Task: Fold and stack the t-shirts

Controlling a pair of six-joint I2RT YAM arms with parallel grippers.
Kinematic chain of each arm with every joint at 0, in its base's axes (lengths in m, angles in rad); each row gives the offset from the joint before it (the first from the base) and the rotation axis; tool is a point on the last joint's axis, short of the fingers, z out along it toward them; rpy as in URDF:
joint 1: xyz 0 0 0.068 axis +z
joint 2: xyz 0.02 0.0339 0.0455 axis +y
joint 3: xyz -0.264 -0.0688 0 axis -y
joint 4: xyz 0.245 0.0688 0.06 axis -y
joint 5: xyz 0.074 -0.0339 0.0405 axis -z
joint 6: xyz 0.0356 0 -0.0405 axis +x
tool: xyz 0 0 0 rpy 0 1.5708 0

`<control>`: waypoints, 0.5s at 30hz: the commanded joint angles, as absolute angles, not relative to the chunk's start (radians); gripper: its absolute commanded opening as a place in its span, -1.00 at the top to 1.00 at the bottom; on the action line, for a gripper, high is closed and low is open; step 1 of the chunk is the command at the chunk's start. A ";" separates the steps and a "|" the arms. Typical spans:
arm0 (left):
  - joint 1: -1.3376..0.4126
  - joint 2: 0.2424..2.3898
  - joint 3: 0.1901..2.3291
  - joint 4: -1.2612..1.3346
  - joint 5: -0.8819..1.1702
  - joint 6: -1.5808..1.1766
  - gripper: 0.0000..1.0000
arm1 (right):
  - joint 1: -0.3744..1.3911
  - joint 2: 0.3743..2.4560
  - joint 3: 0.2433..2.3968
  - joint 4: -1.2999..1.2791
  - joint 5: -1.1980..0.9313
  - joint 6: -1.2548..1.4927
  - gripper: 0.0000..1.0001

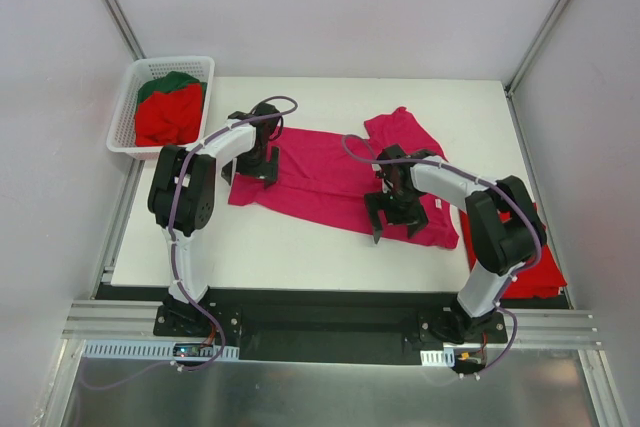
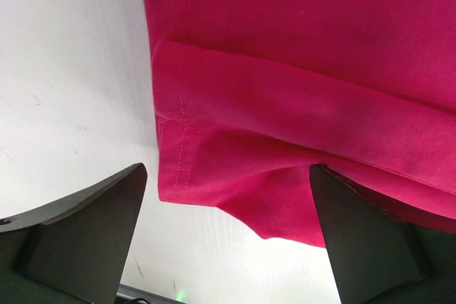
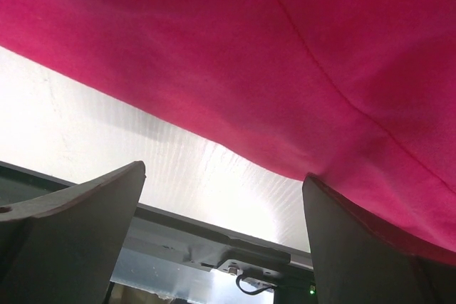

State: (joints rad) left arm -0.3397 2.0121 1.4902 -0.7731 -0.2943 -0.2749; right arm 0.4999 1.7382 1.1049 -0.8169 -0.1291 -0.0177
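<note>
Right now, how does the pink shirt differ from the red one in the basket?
The pink shirt lies spread on the table; the red shirt sits bunched in the basket. The left gripper and right gripper stand open at the pink shirt, not the red shirt. Both are plain-coloured cloth.

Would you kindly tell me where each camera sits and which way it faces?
Top external: above and behind the arms, facing down on the table and magenta t-shirt; left arm and right arm show whole.
Left wrist: on the left arm's wrist, facing the shirt's hemmed corner; the open left claw shows.
Right wrist: on the right arm's wrist, facing the shirt's near edge and table edge; the open right claw shows.
Shared: all three see the magenta t-shirt.
</note>
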 commanded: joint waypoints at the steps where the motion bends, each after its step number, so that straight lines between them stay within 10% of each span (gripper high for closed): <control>1: -0.344 1.970 1.511 -0.796 -0.217 -0.284 -0.99 | 0.500 1.750 1.149 -0.845 -0.097 -0.015 -0.93; 15: -0.289 1.971 1.601 -0.795 -0.155 -0.256 -0.99 | 0.500 1.756 1.170 -0.864 -0.115 -0.029 -0.93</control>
State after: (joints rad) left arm -0.3321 2.0117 1.5639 -0.7723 -0.1829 -0.2543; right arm 0.4999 1.7557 1.1542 -0.8310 -0.1123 -0.0193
